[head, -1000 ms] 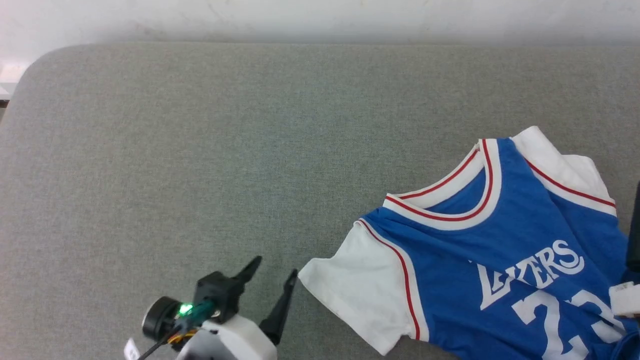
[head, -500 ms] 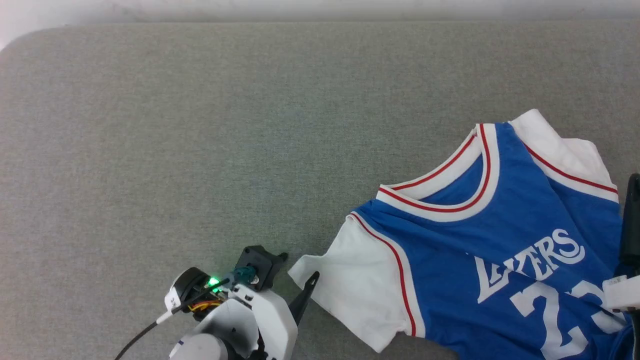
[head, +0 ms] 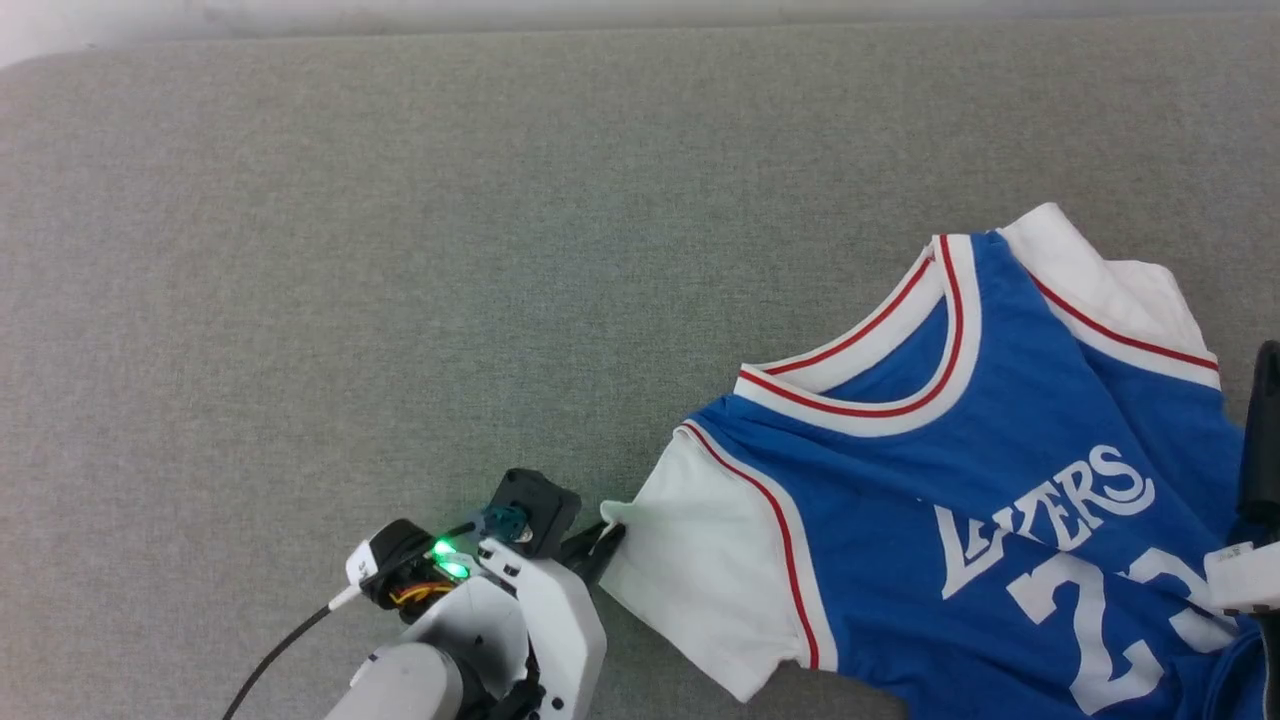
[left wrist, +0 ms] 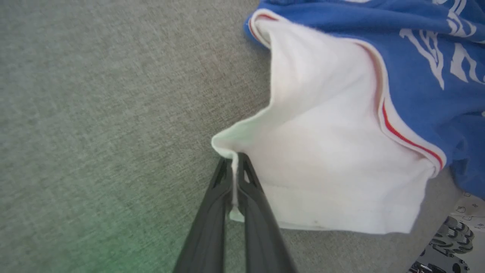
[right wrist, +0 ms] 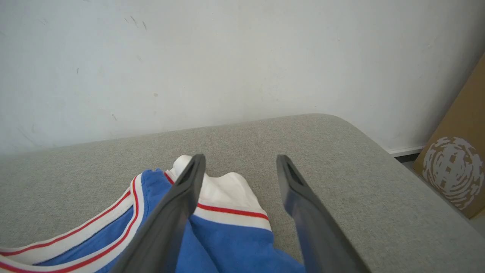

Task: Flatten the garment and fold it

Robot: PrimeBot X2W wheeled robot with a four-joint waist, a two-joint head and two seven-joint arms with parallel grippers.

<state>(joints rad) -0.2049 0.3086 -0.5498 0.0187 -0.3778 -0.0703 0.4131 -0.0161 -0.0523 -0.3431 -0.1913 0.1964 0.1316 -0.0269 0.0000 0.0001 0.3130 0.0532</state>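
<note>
The garment point(head: 1000, 450) is a bright blue jersey T-shirt with white sleeves, a red-striped white collar and white lettering, lying on the right of the grey padded surface point(head: 400, 250). My left gripper point(head: 605, 535) is shut on the corner of its white left sleeve point(head: 700, 580); in the left wrist view the two dark fingers point(left wrist: 250, 197) pinch the sleeve hem point(left wrist: 233, 182) of the garment point(left wrist: 416, 57). My right gripper point(right wrist: 240, 163) stands open above the garment's point(right wrist: 227, 242) other white sleeve point(right wrist: 223, 189), holding nothing. One dark finger of it shows at the head view's right edge point(head: 1265, 430).
The grey padded surface stretches wide to the left and far side of the garment. A white wall point(right wrist: 227, 57) runs behind it. A brown cardboard box point(right wrist: 454, 167) stands on the floor past the surface's right corner. The white piece at the jersey's right side is part of my right gripper.
My left gripper moved right to the sleeve corner and shut on it. The head camera shifted, so the whole scene slid up and left.
</note>
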